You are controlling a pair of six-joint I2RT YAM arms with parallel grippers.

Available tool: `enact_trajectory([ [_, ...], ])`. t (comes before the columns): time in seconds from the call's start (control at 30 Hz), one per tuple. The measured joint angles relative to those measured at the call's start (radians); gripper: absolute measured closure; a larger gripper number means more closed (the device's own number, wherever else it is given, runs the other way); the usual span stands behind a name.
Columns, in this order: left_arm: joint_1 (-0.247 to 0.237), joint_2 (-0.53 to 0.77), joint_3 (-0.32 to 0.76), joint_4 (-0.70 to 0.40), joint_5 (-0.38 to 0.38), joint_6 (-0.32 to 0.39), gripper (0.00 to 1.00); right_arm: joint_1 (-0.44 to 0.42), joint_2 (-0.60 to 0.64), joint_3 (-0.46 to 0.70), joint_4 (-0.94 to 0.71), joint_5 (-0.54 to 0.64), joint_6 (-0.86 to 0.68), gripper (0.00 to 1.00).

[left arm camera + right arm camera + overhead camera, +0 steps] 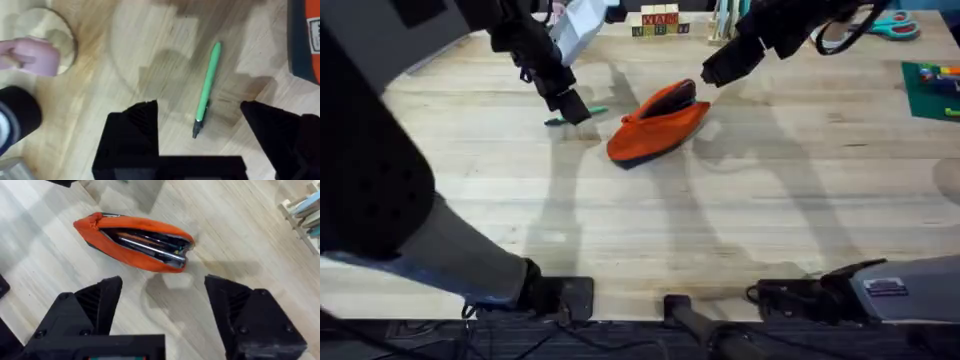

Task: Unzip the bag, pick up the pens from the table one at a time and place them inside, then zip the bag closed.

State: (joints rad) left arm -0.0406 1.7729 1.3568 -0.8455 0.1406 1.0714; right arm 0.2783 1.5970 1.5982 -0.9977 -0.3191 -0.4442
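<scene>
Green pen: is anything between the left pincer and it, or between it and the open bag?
Nothing visible. The left pincer hangs open directly above the green pen, with bare table between the pen and the unzipped bag.

One orange bag [657, 123] was counted, one green pen [207, 86], two grippers, left [200, 132] and right [162, 310], one worktop [720, 220].

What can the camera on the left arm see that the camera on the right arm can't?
The left wrist view alone shows the green pen lying on the table, between the open left claw.

The right wrist view alone shows the inside of the unzipped orange bag, with pens already in it, beyond the open right claw.

Both show the wooden tabletop, and the left view catches one edge of the bag.
</scene>
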Motion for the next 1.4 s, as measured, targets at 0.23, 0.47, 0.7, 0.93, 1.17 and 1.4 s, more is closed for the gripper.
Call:
enact_trajectory([
  [0.23, 0.000, 0.048, 0.000, 0.000, -0.003, 0.000, 0.007, 0.000, 0.000, 0.000, 0.000, 0.000, 0.000, 0.005],
  [0.47, 0.000, 0.088, 0.000, 0.005, 0.005, 0.000, 0.008, 0.000, 0.000, 0.000, 0.000, 0.000, 0.000, 0.005],
  [0.7, 0.000, 0.144, 0.000, 0.011, 0.021, 0.002, 0.008, 0.000, 0.000, 0.000, 0.000, 0.000, 0.000, 0.005],
  [0.93, 0.001, 0.162, 0.012, 0.005, 0.035, 0.003, 0.007, 0.000, 0.000, 0.000, 0.000, 0.000, 0.000, 0.004],
  [1.17, 0.009, 0.182, 0.033, -0.030, 0.052, -0.010, 0.007, 0.000, 0.000, 0.000, 0.000, 0.000, 0.000, 0.005],
  [1.4, 0.006, 0.186, 0.039, -0.075, 0.067, -0.013, 0.008, 0.000, 0.000, 0.000, 0.000, 0.000, 0.000, 0.004],
])
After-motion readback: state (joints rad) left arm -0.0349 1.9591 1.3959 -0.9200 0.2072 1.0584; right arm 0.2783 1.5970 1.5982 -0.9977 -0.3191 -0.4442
